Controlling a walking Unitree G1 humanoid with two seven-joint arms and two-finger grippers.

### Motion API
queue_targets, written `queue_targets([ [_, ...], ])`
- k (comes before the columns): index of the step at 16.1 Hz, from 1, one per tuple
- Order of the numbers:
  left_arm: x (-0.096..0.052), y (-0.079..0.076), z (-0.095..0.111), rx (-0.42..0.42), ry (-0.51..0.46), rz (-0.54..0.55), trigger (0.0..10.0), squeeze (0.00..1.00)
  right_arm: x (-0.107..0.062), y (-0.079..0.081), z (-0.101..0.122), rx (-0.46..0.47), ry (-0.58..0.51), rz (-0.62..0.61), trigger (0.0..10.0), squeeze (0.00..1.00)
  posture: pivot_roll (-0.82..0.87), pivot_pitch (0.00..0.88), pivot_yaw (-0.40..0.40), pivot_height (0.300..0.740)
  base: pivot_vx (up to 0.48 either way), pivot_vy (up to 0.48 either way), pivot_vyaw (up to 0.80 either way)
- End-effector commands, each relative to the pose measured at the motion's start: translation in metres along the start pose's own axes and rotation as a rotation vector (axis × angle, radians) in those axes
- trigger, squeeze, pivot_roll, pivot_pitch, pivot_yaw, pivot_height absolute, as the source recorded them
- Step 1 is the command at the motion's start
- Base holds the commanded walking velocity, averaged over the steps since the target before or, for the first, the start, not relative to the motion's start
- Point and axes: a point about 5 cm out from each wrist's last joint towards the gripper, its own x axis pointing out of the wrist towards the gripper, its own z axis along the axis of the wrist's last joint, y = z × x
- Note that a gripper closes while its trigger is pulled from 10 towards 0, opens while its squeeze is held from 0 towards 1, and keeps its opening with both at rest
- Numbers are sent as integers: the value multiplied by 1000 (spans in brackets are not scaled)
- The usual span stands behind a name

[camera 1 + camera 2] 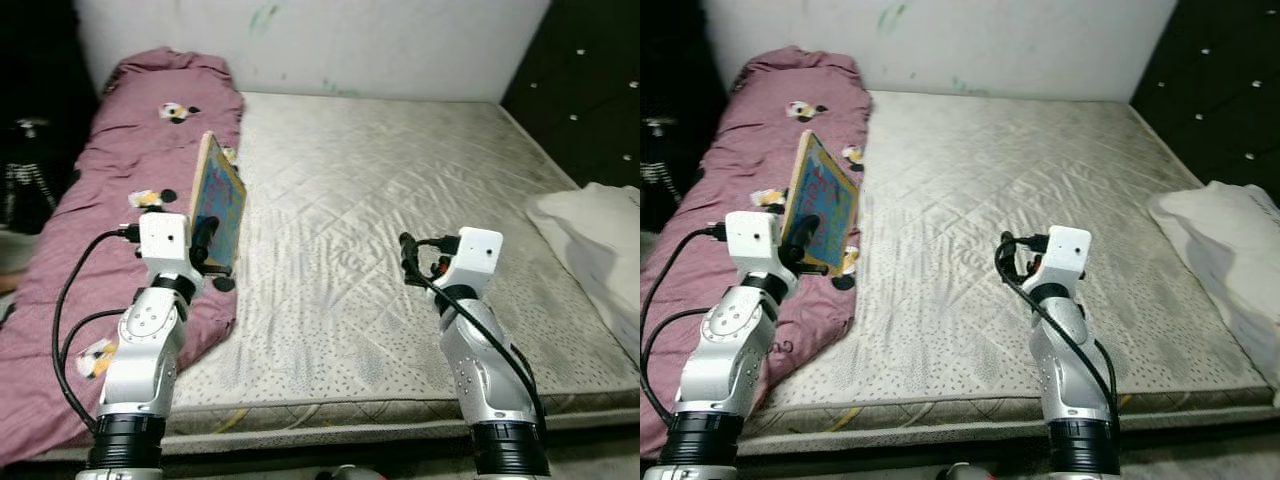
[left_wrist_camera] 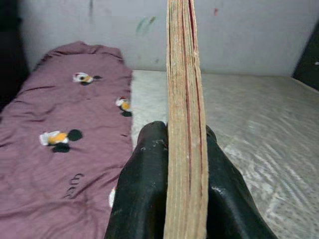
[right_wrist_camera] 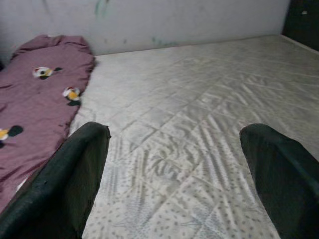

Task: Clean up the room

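A thin picture book [image 1: 218, 203] with a bright blue and pink cover stands upright on its edge in my left gripper [image 1: 207, 242]. It is held above the seam between the purple blanket [image 1: 110, 180] and the bare mattress [image 1: 400, 170]. In the left wrist view both black fingers [image 2: 147, 169] press against the book's covers, one on each side of its tan page edge [image 2: 185, 99]. My right gripper [image 1: 408, 252] hovers over the front middle of the mattress. Its fingers [image 3: 75, 169] are spread wide with nothing between them.
A rumpled white cloth [image 1: 600, 235] lies at the mattress's right side, below a dark padded wall [image 1: 590, 70]. A tripod [image 1: 25, 175] stands in the shadow at far left. The light wall [image 1: 350, 40] closes the far side of the bed.
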Motion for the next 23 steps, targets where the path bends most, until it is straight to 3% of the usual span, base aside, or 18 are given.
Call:
queue_targets([
  [1, 2, 0, 9, 12, -39, -6, 10000, 0, 1, 0, 4, 1, -15, -3, 10000, 0, -33, 0, -55, 740, 0, 0, 0],
  [12, 3, -2, 9, 12, -43, -17, 10000, 0, 2, -1, 4, 0, -10, -13, 10000, 0, -36, 0, -55, 740, 0, 0, -727],
  [23, 2, -3, 8, -2, -44, -22, 10000, 0, 2, -1, 4, -8, -12, -10, 10000, 0, -38, 0, -58, 740, 0, -389, 0],
])
